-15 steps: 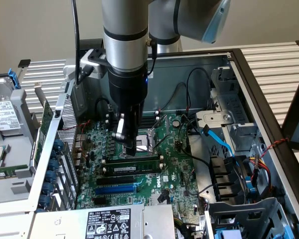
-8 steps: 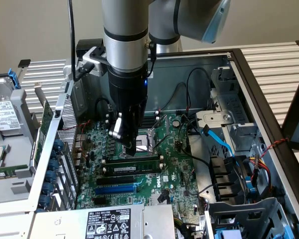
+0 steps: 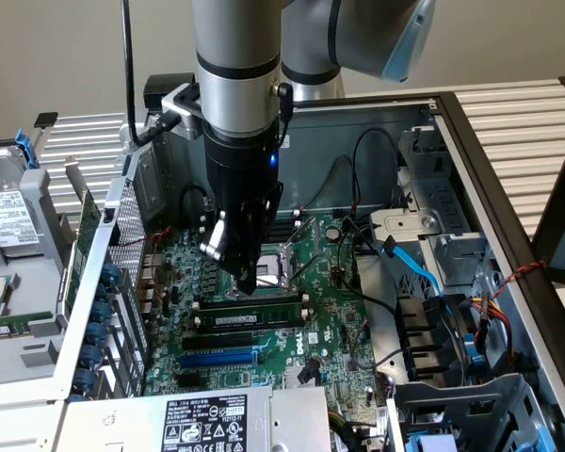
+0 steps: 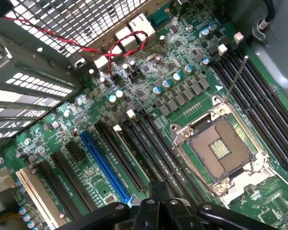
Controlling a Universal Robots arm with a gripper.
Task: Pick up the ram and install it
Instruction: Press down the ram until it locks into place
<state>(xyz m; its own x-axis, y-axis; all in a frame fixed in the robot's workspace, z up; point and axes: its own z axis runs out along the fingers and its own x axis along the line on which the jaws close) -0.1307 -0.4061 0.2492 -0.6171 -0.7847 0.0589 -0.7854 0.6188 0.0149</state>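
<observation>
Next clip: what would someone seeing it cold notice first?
The black gripper on the silver arm, jaws shut, hovering near the long green ram stick seated in a black slot on the green motherboard. Beside it sits the open square CPU socket, and further along the bright blue slot stands out.

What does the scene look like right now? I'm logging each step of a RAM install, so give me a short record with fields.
setting: open computer case with green motherboard
gripper: shut, tips down just above the ram
ram: green stick lying along a black slot near the CPU socket; whether fully seated, cannot tell
cpu socket: open and empty
blue slot: empty, beside the black slots
cables: red wire by the perforated metal wall, blue cable on the exterior view's right
</observation>
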